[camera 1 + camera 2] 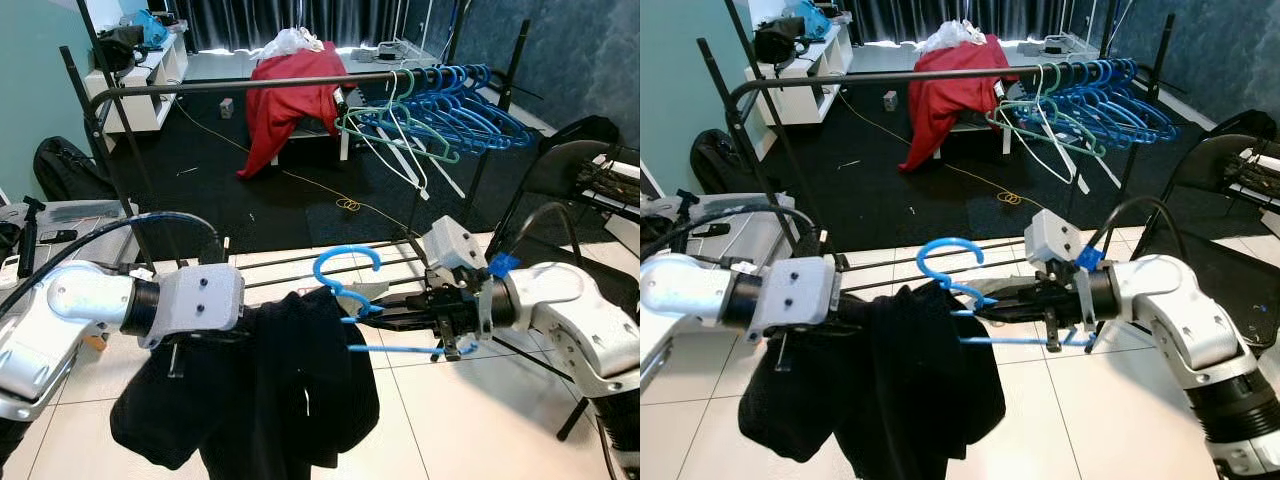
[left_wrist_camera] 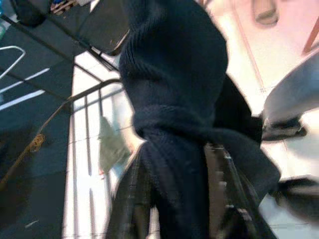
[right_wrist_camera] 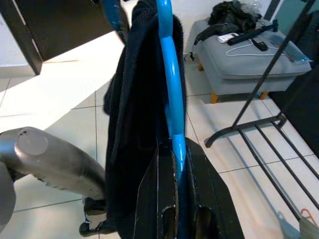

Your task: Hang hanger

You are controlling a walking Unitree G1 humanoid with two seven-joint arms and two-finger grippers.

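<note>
A blue plastic hanger carries a black garment that hangs in front of me above the tiled floor. My right gripper is shut on the hanger's shoulder just below the hook; its black fingers clamp the blue bar. My left gripper is open around a bunched fold of the black garment to the hanger's left. The clothes rail stands beyond, with several blue and green hangers at its right end.
A red cloth drapes over a stand behind the rail. A grey ottoman with small items sits at my left. A black chair stands at the right. The rack's base bars lie on the floor just ahead.
</note>
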